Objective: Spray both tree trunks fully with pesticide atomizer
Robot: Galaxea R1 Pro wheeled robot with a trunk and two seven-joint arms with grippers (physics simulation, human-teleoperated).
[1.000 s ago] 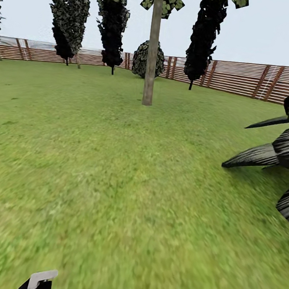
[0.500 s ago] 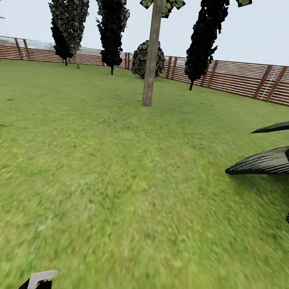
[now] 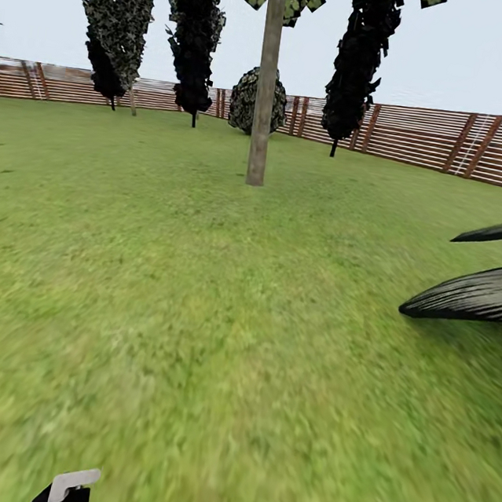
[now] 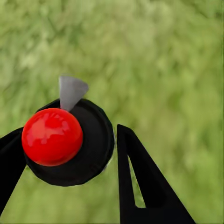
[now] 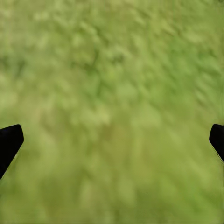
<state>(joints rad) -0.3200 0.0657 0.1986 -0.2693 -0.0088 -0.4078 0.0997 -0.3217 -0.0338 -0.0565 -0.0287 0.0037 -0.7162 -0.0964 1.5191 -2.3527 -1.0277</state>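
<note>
**Atomizer in hand as robot rolls toward first trunk**

Atomizer, its red ball top and grey nozzle tab seen from above on a black body, sits clamped between the dark fingers of the left hand, carried over blurred grass. In the head view only the grey tab and a black corner of the load show at the bottom edge, on the robot's left. The right hand hangs with its fingertips wide apart and nothing between them.

Beyond the hands, the lawn stretches to a tall, bare, grey-brown tree trunk standing nearly dead ahead, well apart from the robot, its leafy crown cut off at the top. Dark cypresses and the slatted wooden fence close the background.

Over the last second the striped palm fronds have slid toward the right edge while the trunk has kept its place at centre: the camera is moving, seemingly with the base as it advances. Pickup looks done; spraying has yet to start, and range must close first.
</note>
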